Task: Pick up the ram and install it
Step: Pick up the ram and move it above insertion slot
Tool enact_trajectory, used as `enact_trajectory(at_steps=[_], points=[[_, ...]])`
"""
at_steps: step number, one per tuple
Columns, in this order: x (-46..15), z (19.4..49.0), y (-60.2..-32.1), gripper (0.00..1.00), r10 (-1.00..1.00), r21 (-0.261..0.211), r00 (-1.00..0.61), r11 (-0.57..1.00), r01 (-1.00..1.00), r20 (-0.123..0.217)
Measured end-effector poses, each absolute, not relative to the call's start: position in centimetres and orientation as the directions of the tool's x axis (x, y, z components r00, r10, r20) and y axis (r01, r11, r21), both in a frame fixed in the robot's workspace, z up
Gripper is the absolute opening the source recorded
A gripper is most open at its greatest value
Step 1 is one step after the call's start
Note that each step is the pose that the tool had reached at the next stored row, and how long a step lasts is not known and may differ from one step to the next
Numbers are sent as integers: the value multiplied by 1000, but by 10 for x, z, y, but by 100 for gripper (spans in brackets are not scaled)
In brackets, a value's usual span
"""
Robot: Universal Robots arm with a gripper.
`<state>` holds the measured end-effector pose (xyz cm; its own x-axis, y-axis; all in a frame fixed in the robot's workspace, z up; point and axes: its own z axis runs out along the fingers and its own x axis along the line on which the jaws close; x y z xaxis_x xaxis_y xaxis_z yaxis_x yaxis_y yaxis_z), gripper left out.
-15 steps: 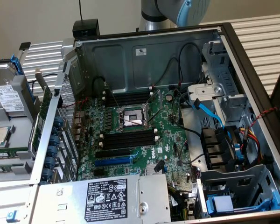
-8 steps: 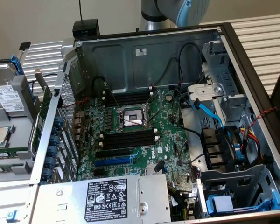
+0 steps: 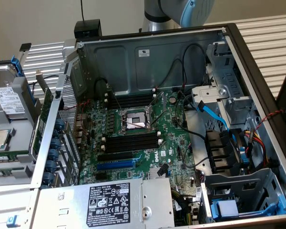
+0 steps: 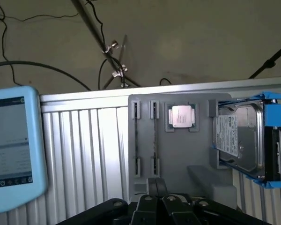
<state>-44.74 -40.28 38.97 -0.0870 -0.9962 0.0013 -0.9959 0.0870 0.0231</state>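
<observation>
Thin dark-green ram stick (image 4: 154, 138) is sitting ungrasped in grey plastic holder (image 4: 187, 150). Black tool (image 4: 155, 185) is hovering nearby; its opening cannot be told.

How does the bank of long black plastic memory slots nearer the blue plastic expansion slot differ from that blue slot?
The long black plastic memory slots are black; the blue plastic expansion slot is blue. The memory slots run longer than the expansion slot. The memory slots carry white clips at their ends; the expansion slot shows none. Both lie parallel on the green motherboard.
</observation>
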Motion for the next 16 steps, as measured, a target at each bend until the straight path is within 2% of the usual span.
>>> enact_trajectory(at_steps=[5,7,9,10,16], points=[[-448,388,-403,12,-996,13,-84,84,-996,0],[-449,388,-403,24,-997,13,-82,82,-997,1],[-449,387,-403,24,-997,13,-81,81,-997,0],[-449,386,-403,31,-997,13,-80,80,-997,0],[-450,379,-403,31,-997,13,-76,76,-997,0]])
